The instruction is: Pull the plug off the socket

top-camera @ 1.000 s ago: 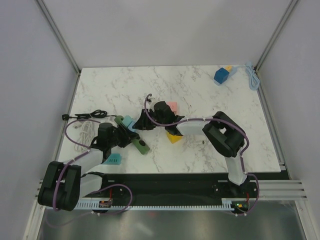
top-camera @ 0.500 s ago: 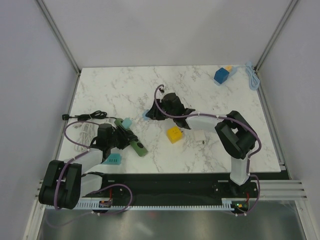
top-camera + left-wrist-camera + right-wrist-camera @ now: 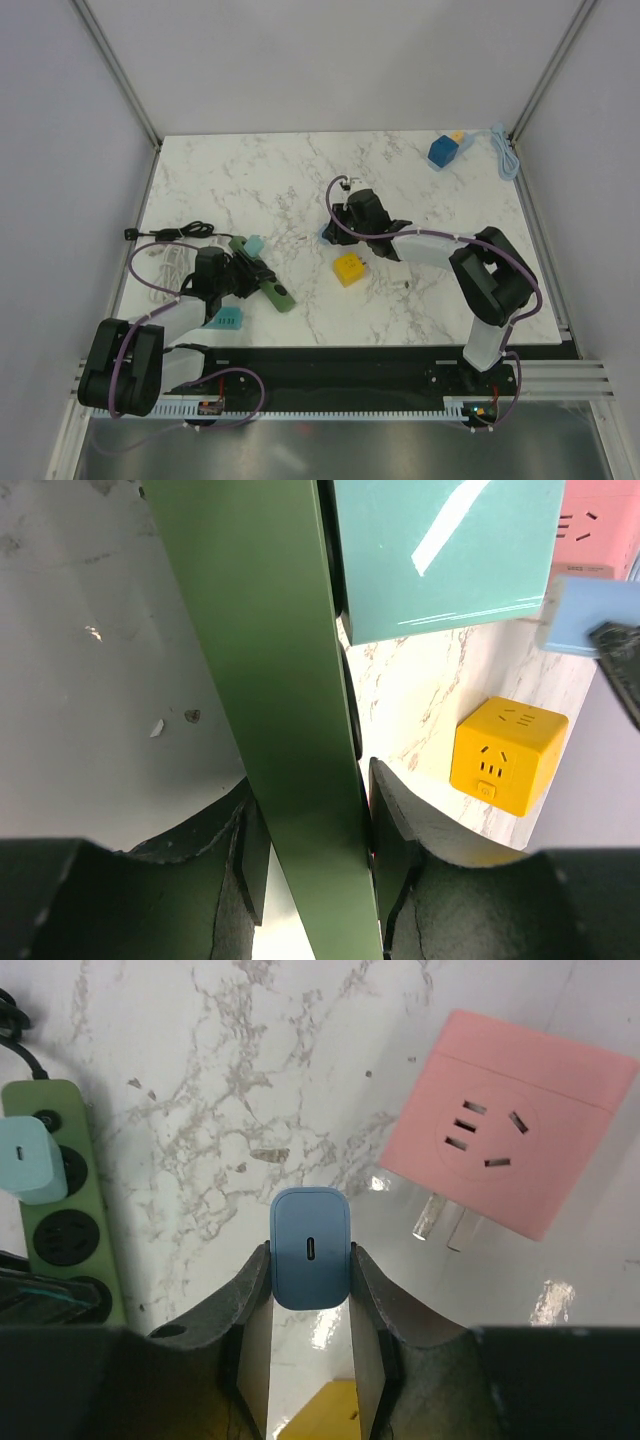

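Two end effectors are clenched: the left end effector (image 3: 315,855) clamps the green power strip (image 3: 270,680) at lower left of the top view, and the right end effector (image 3: 311,1295) grips the blue plug (image 3: 311,1250) mid-frame, well clear of the strip. Extraction looks done; next it calls for lowering the plug to the bench (image 3: 200,1080) and releasing.

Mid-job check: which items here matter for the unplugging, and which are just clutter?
In the job: green power strip, clamped by left end effector; teal plug seated in it; blue plug in right end effector.
Lying about: pink socket cube, yellow cube, blue cube, teal adapter, white cable.
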Robot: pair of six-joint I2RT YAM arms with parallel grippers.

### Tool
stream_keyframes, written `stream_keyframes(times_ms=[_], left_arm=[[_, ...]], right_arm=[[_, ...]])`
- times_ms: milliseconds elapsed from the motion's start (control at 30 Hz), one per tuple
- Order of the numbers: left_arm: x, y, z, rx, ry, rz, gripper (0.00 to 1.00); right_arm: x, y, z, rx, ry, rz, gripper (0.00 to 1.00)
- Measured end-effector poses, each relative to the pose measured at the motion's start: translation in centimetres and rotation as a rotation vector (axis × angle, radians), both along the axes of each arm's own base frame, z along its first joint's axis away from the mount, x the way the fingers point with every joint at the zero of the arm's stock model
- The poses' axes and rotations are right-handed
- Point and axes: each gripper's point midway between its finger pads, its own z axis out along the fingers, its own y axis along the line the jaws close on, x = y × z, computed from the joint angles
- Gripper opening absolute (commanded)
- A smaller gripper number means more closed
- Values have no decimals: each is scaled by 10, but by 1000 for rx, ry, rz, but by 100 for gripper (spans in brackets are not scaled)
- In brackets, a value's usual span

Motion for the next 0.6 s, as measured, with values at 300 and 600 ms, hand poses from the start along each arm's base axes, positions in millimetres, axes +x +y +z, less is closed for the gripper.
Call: stream_keyframes(times_ms=[300,600], left_arm=[[0,0,0,0,0,-1,2],[0,0,0,0,-1,0,2]], right_arm=[[-16,-16,-29,-50,57,14,36],[-13,-26,-29,-84,41,-1,74]])
